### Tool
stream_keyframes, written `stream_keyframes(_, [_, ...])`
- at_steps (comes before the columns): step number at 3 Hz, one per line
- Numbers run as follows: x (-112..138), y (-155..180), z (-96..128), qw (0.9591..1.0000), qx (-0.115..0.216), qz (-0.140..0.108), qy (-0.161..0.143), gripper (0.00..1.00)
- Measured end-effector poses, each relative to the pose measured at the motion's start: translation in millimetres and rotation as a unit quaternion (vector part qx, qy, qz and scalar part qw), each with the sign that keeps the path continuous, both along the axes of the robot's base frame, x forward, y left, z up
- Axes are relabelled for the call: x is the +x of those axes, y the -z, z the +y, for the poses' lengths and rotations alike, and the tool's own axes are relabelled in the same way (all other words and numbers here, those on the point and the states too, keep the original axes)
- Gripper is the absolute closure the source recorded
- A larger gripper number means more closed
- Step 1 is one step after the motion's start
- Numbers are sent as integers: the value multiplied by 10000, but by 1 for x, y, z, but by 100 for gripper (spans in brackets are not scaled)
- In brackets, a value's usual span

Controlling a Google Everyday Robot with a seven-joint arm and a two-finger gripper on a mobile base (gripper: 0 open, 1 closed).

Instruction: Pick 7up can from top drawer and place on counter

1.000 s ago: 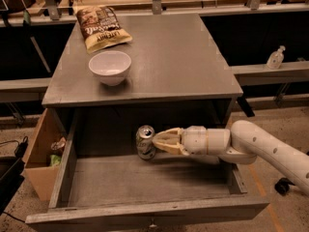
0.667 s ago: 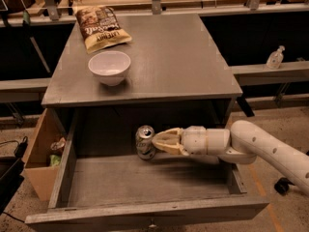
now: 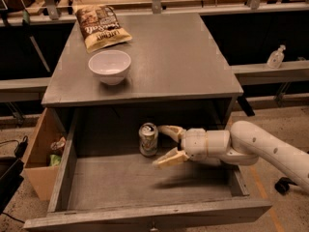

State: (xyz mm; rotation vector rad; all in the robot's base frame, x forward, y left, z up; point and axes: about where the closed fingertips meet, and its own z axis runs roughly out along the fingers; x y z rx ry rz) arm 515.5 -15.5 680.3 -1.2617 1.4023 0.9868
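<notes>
The 7up can (image 3: 148, 139) stands upright on the grey floor of the open top drawer (image 3: 145, 187), near its back. My gripper (image 3: 161, 146) reaches in from the right, low inside the drawer. Its fingers are spread open, one behind and one in front, with the tips right at the can's right side. The can is not gripped. The counter (image 3: 178, 57) is the grey wooden top above the drawer.
A white bowl (image 3: 110, 66) and a brown-yellow snack bag (image 3: 100, 26) sit on the counter's left half. A tan cardboard box (image 3: 41, 158) with small items stands on the floor at the drawer's left. A clear bottle (image 3: 275, 57) stands on a shelf at right.
The gripper's fingers have spread wider apart beside the can. The can and arm stay in about the same place.
</notes>
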Motion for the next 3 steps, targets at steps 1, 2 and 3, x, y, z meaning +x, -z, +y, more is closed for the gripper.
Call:
stream_keyframes(1, [-4,-26,-4,9991,-398,34,127,0])
stream_keyframes(2, [-14,-57,-6,9971,-722,-75,225,0])
stream_keyframes(3, [-14,-57,-6,9971,-722,-75,226,0])
